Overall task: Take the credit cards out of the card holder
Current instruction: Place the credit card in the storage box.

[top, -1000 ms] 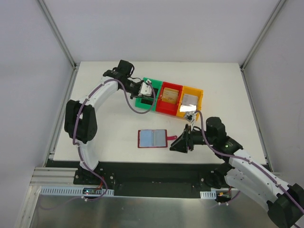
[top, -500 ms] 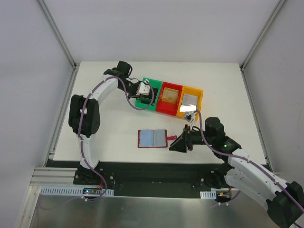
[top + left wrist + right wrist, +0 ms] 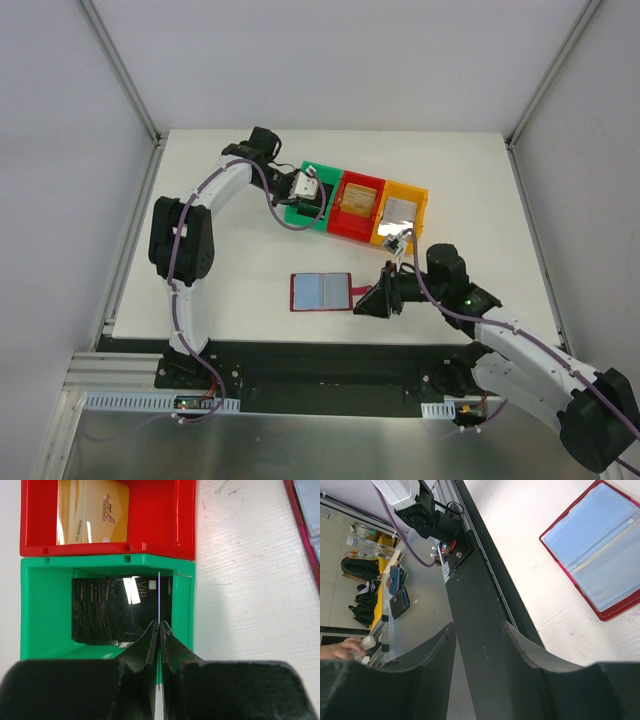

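The red card holder (image 3: pixel 322 292) lies open on the table with its blue-grey pockets up. It also shows in the right wrist view (image 3: pixel 600 550). My left gripper (image 3: pixel 308 188) hangs over the green bin (image 3: pixel 305 212). In the left wrist view it (image 3: pixel 159 625) is shut on a thin credit card (image 3: pixel 159 595) seen edge-on, above black cards (image 3: pixel 110 610) lying in the bin. My right gripper (image 3: pixel 372 301) is open and empty, just right of the holder's red tab (image 3: pixel 360 292). In the right wrist view it (image 3: pixel 478 627) points past the table's near edge.
The green bin (image 3: pixel 45 610), the red bin (image 3: pixel 358 222) and the orange bin (image 3: pixel 404 232) stand in a row behind the holder. A tan-gold card (image 3: pixel 92 512) lies in the red bin, a silvery grey card (image 3: pixel 400 210) in the orange one. The table's black front rail (image 3: pixel 480 580) lies nearer the front than my right gripper.
My left arm's elbow has swung in while its gripper stays over the green bin. My right gripper has edged left toward the holder's tab.
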